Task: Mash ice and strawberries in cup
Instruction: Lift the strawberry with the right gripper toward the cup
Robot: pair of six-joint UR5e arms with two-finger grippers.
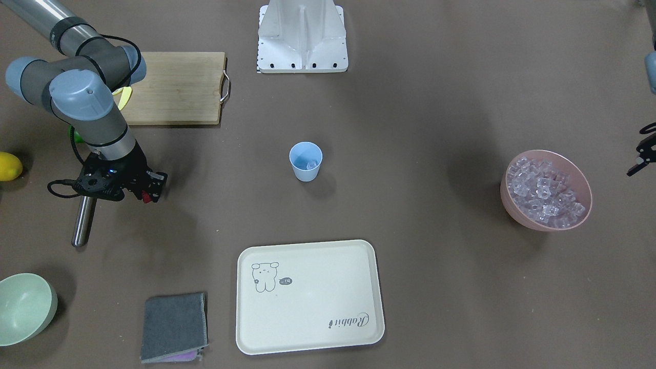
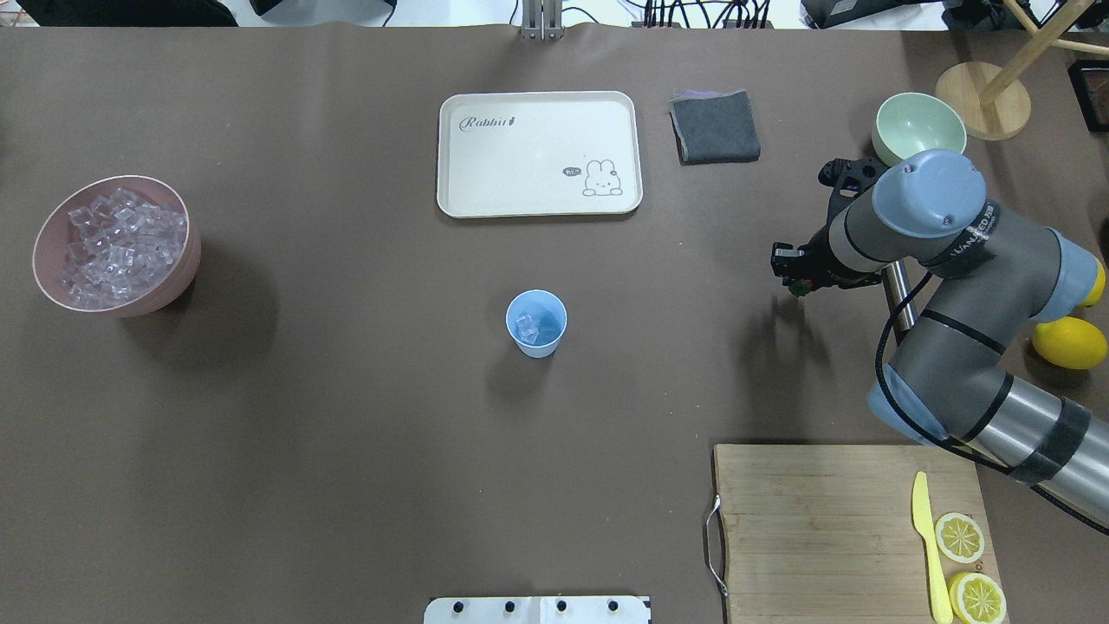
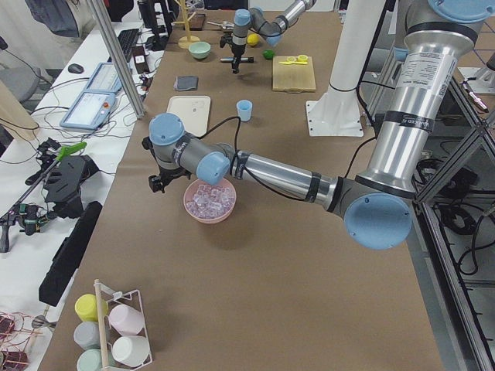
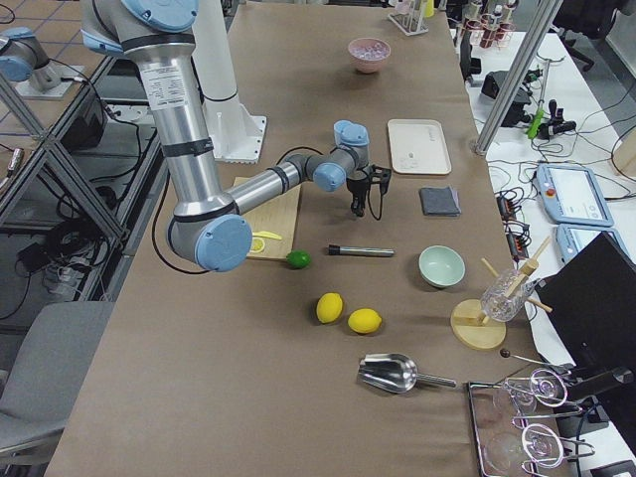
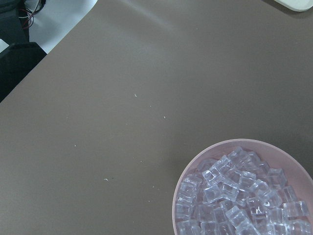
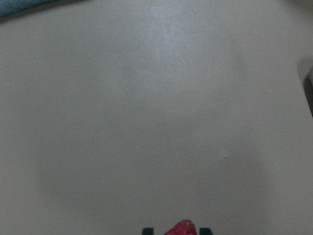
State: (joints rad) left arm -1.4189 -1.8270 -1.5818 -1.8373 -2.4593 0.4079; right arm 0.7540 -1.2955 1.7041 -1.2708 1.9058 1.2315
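Right gripper [image 1: 149, 193] clenched on strawberry [image 6: 182, 228], red tip between jaws, cup [image 1: 306, 161] holding ice [image 1: 311, 165] well apart from those jaws, left gripper [image 1: 638, 161] near pink bowl [image 1: 513, 204], jaw state cannot be told

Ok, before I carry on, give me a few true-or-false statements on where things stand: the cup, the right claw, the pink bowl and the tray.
1. The blue cup already has ice in it. True.
2. The right claw is empty. False: it is closed on a strawberry.
3. The pink bowl is piled with ice. True.
4. Lemon slices lie on the tray. False: the lemon slices lie on the wooden board.
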